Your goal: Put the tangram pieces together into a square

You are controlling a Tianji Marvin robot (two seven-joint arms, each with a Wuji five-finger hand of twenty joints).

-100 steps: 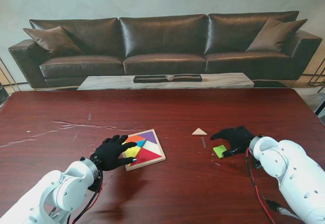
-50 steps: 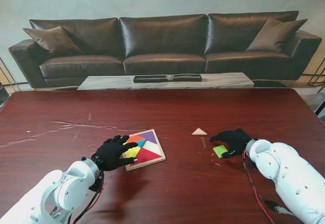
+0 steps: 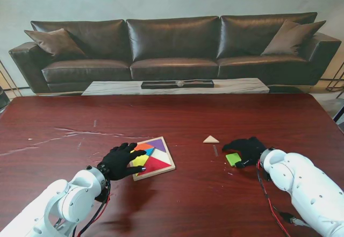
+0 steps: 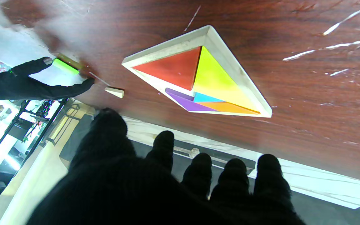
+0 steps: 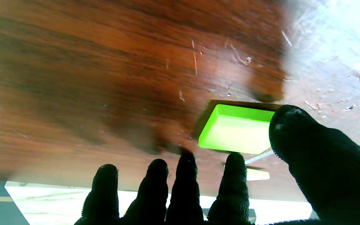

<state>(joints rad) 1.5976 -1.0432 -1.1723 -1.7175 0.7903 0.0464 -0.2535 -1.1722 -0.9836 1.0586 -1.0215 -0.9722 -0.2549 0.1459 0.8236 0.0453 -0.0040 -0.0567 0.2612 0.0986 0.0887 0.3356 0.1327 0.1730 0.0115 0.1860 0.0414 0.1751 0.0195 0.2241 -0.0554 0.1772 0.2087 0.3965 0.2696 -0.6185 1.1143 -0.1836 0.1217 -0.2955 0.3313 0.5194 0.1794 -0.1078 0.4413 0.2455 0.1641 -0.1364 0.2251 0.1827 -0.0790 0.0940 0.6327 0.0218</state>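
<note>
A wooden square tray (image 3: pixel 169 152) lies left of the table's middle. It holds red (image 3: pixel 155 165), yellow (image 3: pixel 140 160), purple (image 3: pixel 157 144), orange and blue pieces; the left wrist view shows the same tray (image 4: pixel 234 67). My left hand (image 3: pixel 120 162) is open, its spread fingers over the tray's left edge. A green piece (image 3: pixel 233 159) lies flat on the table to the right. My right hand (image 3: pixel 246 148) rests open around it, thumb (image 5: pixel 308 150) at one edge of the green piece (image 5: pixel 236 129). A plain wooden triangle (image 3: pixel 210 139) lies farther from me, apart from both hands.
The dark red table (image 3: pixel 177 116) shows pale scratches at the left (image 3: pixel 80 133). Beyond its far edge stand a low marble coffee table (image 3: pixel 177 85) and a dark leather sofa (image 3: pixel 172 46). A red and black cable (image 3: pixel 269 194) runs along my right arm.
My right arm and hand have shifted slightly left, closer around the green piece. The left hand, tray and wooden triangle have not visibly moved.
</note>
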